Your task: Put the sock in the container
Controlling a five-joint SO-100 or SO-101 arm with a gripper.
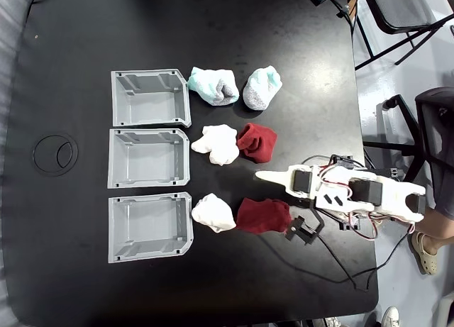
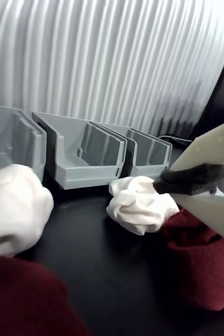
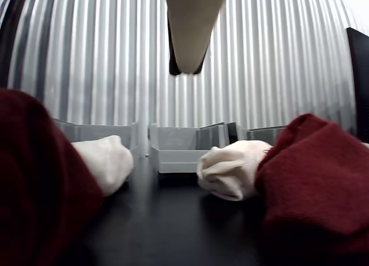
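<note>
The wide dark red sock (image 1: pixel 262 215) lies on the black table, right of a smooth white sock (image 1: pixel 213 213) and the lowest of three alike grey trays (image 1: pixel 118 228). It is the red mass at the bottom left of the wrist view (image 2: pixel 22 299) and at the left of the other view (image 3: pixel 34 179). My gripper (image 1: pixel 259 175) points toward the trays and hovers between this sock and the smaller, rounder red sock (image 1: pixel 257 141). Its fingers (image 2: pixel 211 147) meet on a dark pad with nothing held. In the other view the gripper (image 3: pixel 184 67) hangs from above.
The middle tray (image 1: pixel 113 160) and top tray (image 1: pixel 117 100) stand empty. A knotted white sock (image 1: pixel 216 144) lies beside the rounder red one. Two pale teal-and-grey socks (image 1: pixel 213 86) (image 1: pixel 261 88) lie by the top tray. Cables trail below the arm (image 1: pixel 369 196).
</note>
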